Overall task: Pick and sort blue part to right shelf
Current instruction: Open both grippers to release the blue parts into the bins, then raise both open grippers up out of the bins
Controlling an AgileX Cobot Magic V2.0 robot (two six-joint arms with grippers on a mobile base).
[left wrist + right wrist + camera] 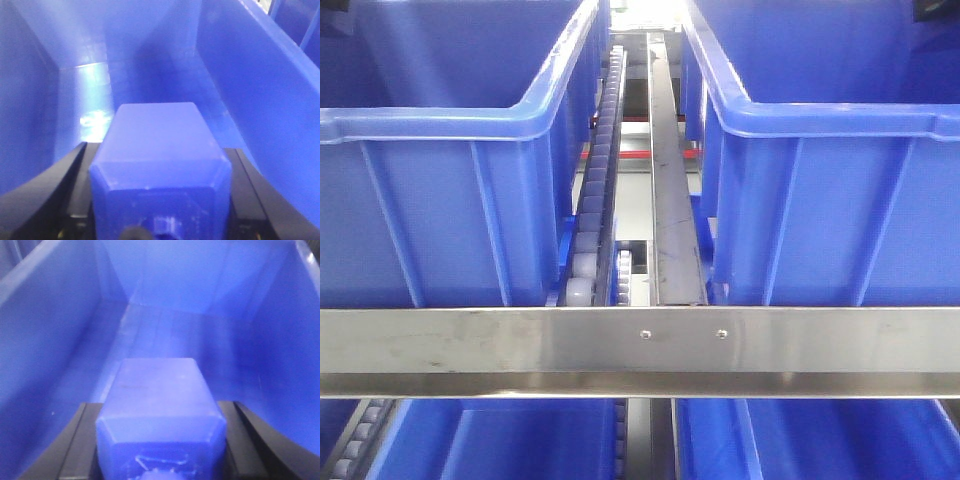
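Note:
In the left wrist view a solid blue part (157,132) fills the space between my black fingers (67,177); my left gripper (159,150) is shut on it, inside a blue bin (260,85). The right wrist view shows the same: my right gripper (160,407) is shut on another blue part (159,385), held over the floor of a blue bin (50,325). Each part points its square body forward, with its neck and cap hidden toward the wrist. The right shelf (640,340) fills the front view with its steel rail. Only dark bits of my grippers show there, in the top corners.
A white roller track (595,200) and a steel divider rail (670,200) run between two large blue bins (440,200) (840,200). More blue bins (520,440) sit on the level below the front rail. Bin walls stand close on both sides of each gripper.

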